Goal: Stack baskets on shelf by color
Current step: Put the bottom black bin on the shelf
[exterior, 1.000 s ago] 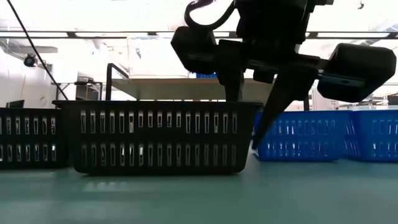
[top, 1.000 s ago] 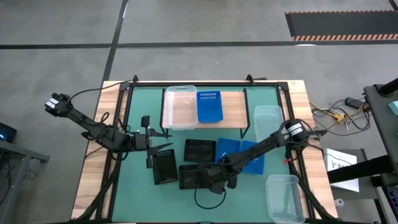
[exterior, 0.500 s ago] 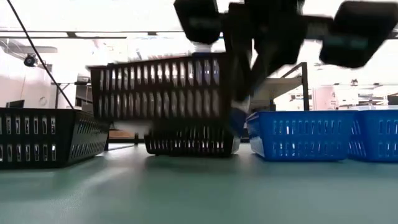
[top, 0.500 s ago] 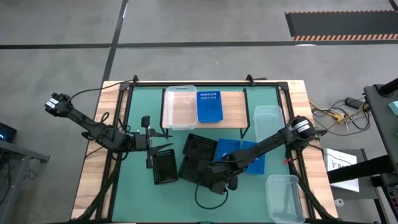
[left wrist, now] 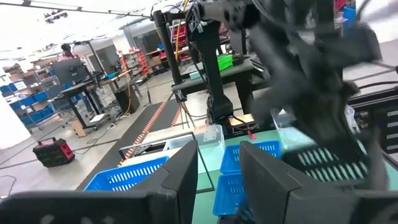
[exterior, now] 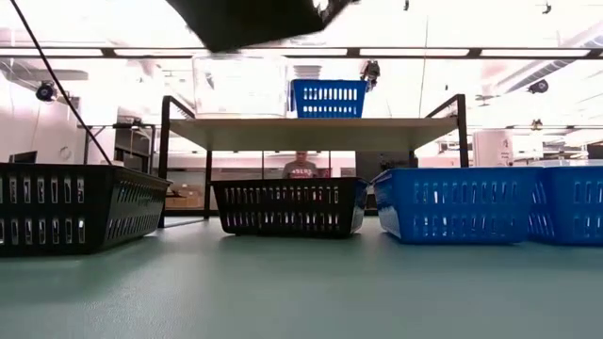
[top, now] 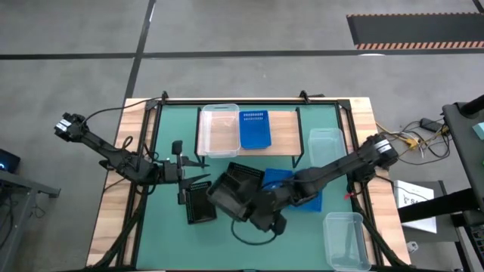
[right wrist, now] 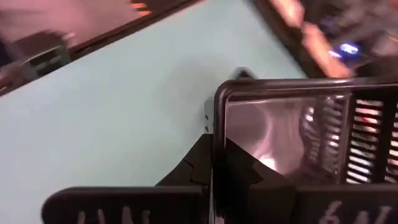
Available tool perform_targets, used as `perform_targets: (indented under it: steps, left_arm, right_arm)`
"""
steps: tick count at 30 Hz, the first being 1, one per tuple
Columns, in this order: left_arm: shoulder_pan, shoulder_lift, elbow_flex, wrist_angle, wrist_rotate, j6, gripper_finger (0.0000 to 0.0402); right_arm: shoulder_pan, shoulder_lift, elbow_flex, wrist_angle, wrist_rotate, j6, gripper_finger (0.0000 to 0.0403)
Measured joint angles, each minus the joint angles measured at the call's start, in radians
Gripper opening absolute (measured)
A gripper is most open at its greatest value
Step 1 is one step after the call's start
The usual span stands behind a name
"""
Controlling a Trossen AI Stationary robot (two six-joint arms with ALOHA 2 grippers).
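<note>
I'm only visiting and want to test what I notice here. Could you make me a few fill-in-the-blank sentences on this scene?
1. The right end effector holds a ____ basket above the table.
2. On the shelf a clear basket stands beside a ____ one.
3. The left end effector hovers by a black basket, holding ____.

Missing words: black; blue; nothing

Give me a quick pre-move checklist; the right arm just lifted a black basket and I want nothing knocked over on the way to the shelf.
1. Right gripper shut on the black basket: ok.
2. Basket lifted off the table: ok, it hangs at the low view's top.
3. Basket level: not ok, tilted.
4. Shelf has free space: ok, bare board beside the blue basket and clear basket.
5. Left gripper out of the path: ok.
6. Grip firmness: cannot tell.
</note>
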Motion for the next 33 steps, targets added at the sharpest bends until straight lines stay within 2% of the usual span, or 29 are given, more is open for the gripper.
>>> perform_targets:
  steps: [3,6,9,11,15,17,24,33]
  left_arm:
    - [0.0,0.0,0.0,0.0,-0.001,0.0,0.0102]
    - [0.001,-0.001,0.0,0.002,-0.006,0.0,0.0102]
    - [0.0,0.0,0.0,0.001,0.001,0.0,0.0102]
    - [0.0,0.0,0.0,0.009,0.001,0.0,0.0102]
    - [0.0,0.0,0.0,0.014,0.001,0.0,0.0102]
    - [0.0,0.0,0.0,0.017,0.001,0.0,0.0102]
    - [0.0,0.0,0.0,0.017,0.001,0.0,0.0102]
    - [0.001,0.0,0.0,0.017,0.0,0.0,0.0102]
  right_arm:
    - [0.005,-0.036,0.058,-0.058,0.136,0.074,0.0009]
    - [0.006,-0.067,0.12,-0.173,0.369,0.18,0.0009]
    - [-0.018,-0.103,0.174,-0.36,0.597,0.319,0.0008]
    - [-0.051,-0.121,0.217,-0.51,0.657,0.457,0.0008]
    - [-0.146,-0.14,0.28,-0.846,0.604,0.737,0.0008]
    - [-0.196,-0.143,0.287,-0.958,0.547,0.797,0.0008]
    - [-0.319,-0.172,0.188,-0.84,0.286,0.678,0.0008]
    - [-0.42,-0.136,0.101,-0.789,0.212,0.525,0.0008]
